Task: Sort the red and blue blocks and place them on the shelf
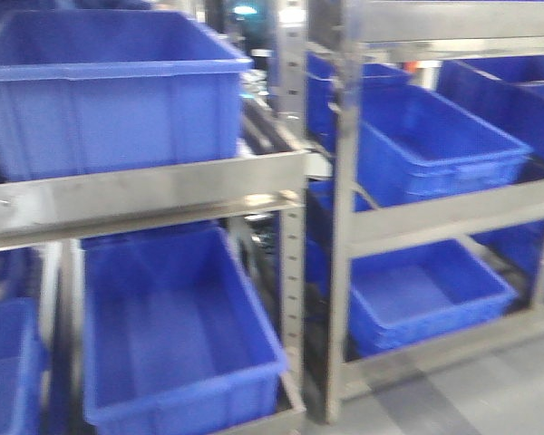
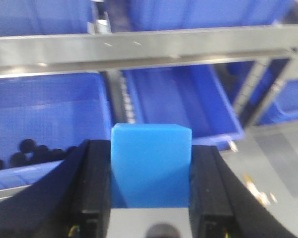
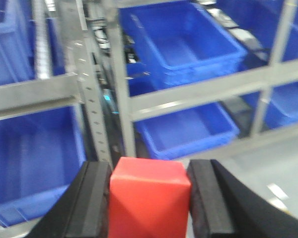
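In the left wrist view the blue block [image 2: 151, 166] sits squeezed between the two black fingers of my left gripper [image 2: 151, 173], which is shut on it. In the right wrist view my right gripper [image 3: 149, 198] is shut on the red block [image 3: 148, 198]. Both blocks hang in the air in front of the shelf [image 1: 145, 195], a steel rack with brushed-metal rails and large blue bins. Neither gripper shows in the front view.
Blue bins [image 1: 109, 91] fill both rack levels. A lower bin [image 1: 177, 331] stands open ahead. A left lower bin holds dark round objects [image 2: 27, 153]. Steel uprights [image 1: 292, 227] divide the bays. Grey floor [image 1: 490, 381] lies at lower right.
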`<state>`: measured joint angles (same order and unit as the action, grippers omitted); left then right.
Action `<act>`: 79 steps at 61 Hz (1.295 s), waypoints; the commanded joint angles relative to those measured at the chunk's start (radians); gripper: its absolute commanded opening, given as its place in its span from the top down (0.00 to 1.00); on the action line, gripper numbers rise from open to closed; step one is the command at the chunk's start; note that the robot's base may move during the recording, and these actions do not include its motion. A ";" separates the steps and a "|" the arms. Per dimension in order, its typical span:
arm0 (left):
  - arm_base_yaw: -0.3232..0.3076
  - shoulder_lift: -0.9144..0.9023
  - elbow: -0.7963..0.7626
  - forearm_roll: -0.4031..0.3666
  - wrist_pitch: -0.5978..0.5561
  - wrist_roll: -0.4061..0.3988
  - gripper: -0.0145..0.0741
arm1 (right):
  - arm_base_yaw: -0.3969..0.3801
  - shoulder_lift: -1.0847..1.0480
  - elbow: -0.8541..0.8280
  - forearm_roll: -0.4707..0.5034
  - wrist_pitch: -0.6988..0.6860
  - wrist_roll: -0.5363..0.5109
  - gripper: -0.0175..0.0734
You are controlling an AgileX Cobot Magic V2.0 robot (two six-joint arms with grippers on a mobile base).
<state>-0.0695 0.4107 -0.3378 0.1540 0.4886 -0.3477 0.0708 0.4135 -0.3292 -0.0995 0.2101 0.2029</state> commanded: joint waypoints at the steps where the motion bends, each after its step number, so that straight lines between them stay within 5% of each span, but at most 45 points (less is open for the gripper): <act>1: 0.001 0.005 -0.028 0.006 -0.076 -0.003 0.70 | -0.003 0.004 -0.029 -0.014 -0.093 -0.006 0.75; 79: 0.001 0.005 -0.028 0.006 -0.076 -0.003 0.70 | -0.003 0.004 -0.029 -0.014 -0.093 -0.006 0.75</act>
<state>-0.0695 0.4107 -0.3378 0.1540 0.4886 -0.3477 0.0708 0.4135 -0.3292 -0.0995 0.2101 0.2029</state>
